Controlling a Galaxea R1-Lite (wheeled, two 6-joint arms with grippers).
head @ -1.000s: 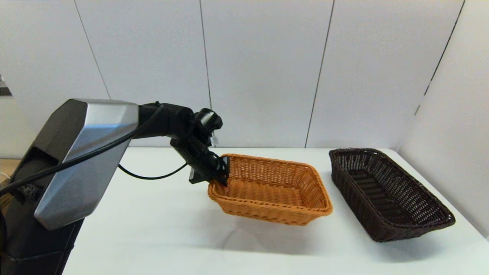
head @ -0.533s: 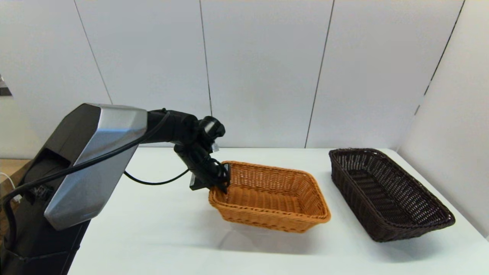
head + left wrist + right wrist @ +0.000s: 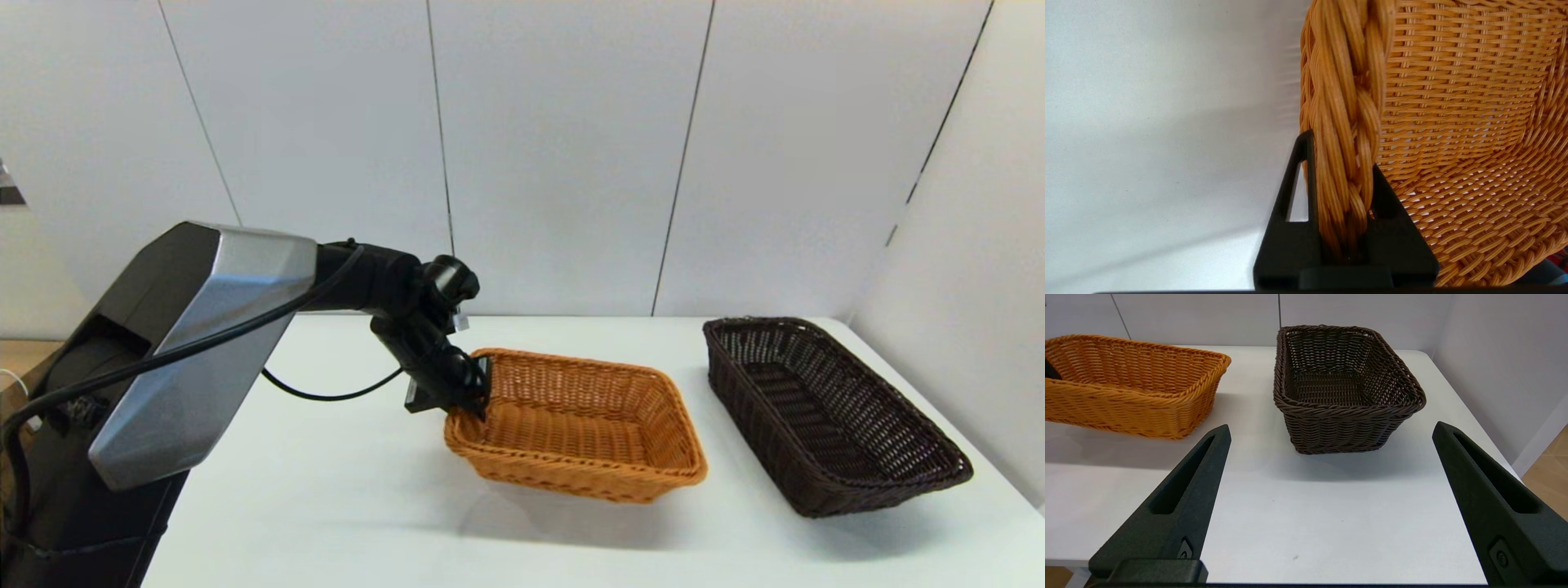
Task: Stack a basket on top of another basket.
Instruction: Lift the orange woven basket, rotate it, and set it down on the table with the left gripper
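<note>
My left gripper (image 3: 478,394) is shut on the braided rim at the left end of the orange-tan basket (image 3: 581,425). It holds that basket slightly tilted just above the table, with a shadow under it. The left wrist view shows the rim (image 3: 1349,122) clamped between the black fingers (image 3: 1290,228). To the right, apart from it, the dark brown basket (image 3: 824,416) rests on the table, empty. My right gripper (image 3: 1331,428) hangs open near the table's front edge. It faces the dark brown basket (image 3: 1347,375), with the orange-tan basket (image 3: 1126,384) off to one side.
The white table (image 3: 343,506) ends at a wall behind. A side panel (image 3: 963,286) stands close to the dark basket's right. The left arm's cable (image 3: 326,392) loops above the table behind the gripper.
The left gripper and the orange-tan basket have come down a little toward the table. The dark brown basket has not moved.
</note>
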